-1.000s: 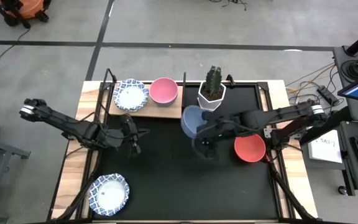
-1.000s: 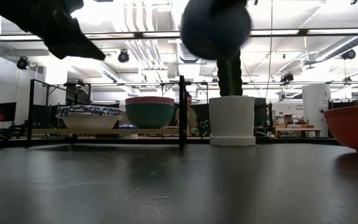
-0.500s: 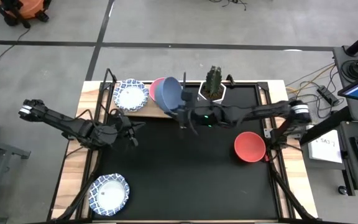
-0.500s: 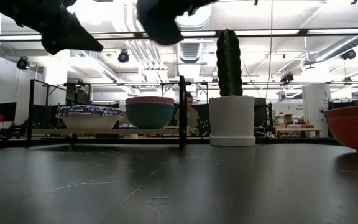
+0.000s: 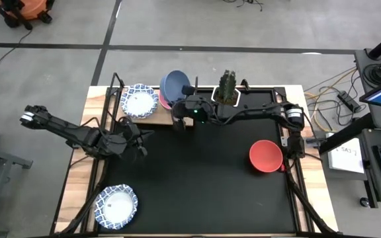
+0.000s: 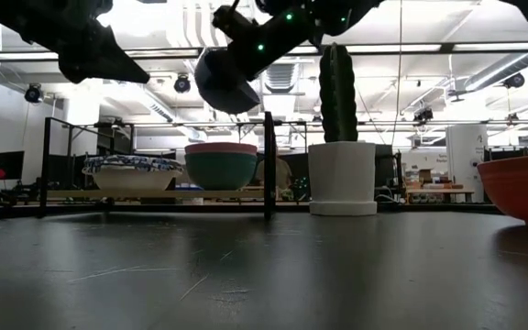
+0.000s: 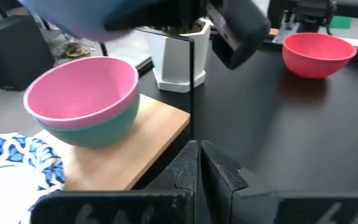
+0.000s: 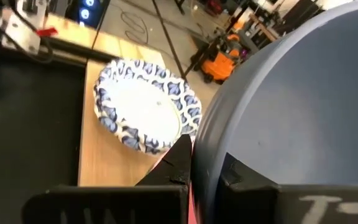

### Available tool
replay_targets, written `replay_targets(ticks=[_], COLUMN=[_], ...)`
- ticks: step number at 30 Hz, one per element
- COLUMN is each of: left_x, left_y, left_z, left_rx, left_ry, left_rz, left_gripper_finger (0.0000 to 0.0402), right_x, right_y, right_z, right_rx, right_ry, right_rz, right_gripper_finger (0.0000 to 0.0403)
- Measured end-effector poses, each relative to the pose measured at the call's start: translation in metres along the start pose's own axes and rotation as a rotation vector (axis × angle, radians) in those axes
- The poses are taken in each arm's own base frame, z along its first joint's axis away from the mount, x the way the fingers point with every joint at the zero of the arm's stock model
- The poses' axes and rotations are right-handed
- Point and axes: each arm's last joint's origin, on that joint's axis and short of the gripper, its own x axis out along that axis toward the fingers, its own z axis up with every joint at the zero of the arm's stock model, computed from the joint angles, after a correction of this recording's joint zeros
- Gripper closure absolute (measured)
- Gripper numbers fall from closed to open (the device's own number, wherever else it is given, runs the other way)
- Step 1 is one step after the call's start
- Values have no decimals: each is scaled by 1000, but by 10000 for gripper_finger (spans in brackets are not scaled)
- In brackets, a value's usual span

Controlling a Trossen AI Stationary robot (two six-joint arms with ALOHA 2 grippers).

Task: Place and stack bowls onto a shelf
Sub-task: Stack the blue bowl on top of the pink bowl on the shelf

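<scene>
My right gripper (image 5: 178, 106) is shut on the blue bowl (image 5: 174, 85), up in the air over the shelf (image 5: 166, 119). Straight below the blue bowl (image 6: 226, 82), the pink bowl (image 6: 220, 148) sits nested in the green bowl (image 6: 220, 170) on the board. A blue-patterned bowl (image 5: 139, 100) rests on the shelf's left part. Another patterned bowl (image 5: 116, 204) and the red bowl (image 5: 266, 156) stand on the black table. My left gripper (image 5: 138, 143) hovers shut, in front of the shelf. My right gripper (image 8: 205, 165) has the blue bowl by its rim (image 8: 207, 144), one finger (image 8: 232, 169) inside the bowl and the other (image 8: 180, 157) outside. The fingers come roughly level from the table's right. The bowl is lifted clear and tilted.
The white pot with the cactus (image 5: 225, 93) stands just right of the shelf, close under my right arm. The shelf's black frame post (image 6: 269, 163) rises at its right end. Open black table lies between the red bowl and the near patterned bowl.
My right gripper has carried the blue bowl from above the table's middle toward the far left. The bowl passed the cactus pot and now hangs tilted over the pink bowl on the shelf.
</scene>
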Motion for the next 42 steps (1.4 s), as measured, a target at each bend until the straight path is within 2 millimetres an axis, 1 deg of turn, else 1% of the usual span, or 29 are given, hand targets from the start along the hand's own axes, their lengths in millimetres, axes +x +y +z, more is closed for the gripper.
replay_targets(ticks=[3, 8, 12, 20, 24, 28, 32, 36, 38, 42], left_x=[0, 0, 0, 0, 0, 0, 0, 0, 0, 0], left_y=[1, 1, 1, 1, 1, 1, 1, 1, 1, 1], left_z=[0, 0, 0, 0, 0, 0, 0, 0, 0, 0], left_rx=[-5, -7, -6, -6, -6, -7, -7, -7, -7, -7], left_ry=[-11, -12, -12, -12, -12, -12, -12, -12, -12, -12], left_rz=[28, 30, 30, 31, 32, 32, 31, 31, 31, 30], left_gripper_finger=[402, 402, 402, 402, 402, 402, 402, 402, 402, 402], right_x=[6, 10, 12, 12, 12, 12, 12, 16, 22, 38], right_y=[0, -7, -12, -13, -13, -12, -13, -13, -11, 2], right_z=[-6, -12, -16, -17, -17, -18, -18, -19, -25, -44], right_rx=[-6, 36, 61, 85, 96, 99, 159, 277, 287, 278], right_ry=[28, 48, 51, 52, 52, 57, 57, 37, 45, 95], right_rz=[5, 11, 40, 37, 36, 39, 36, 20, 16, 30], right_gripper_finger=[394, 387, 361, 299, 279, 268, 269, 287, 304, 341])
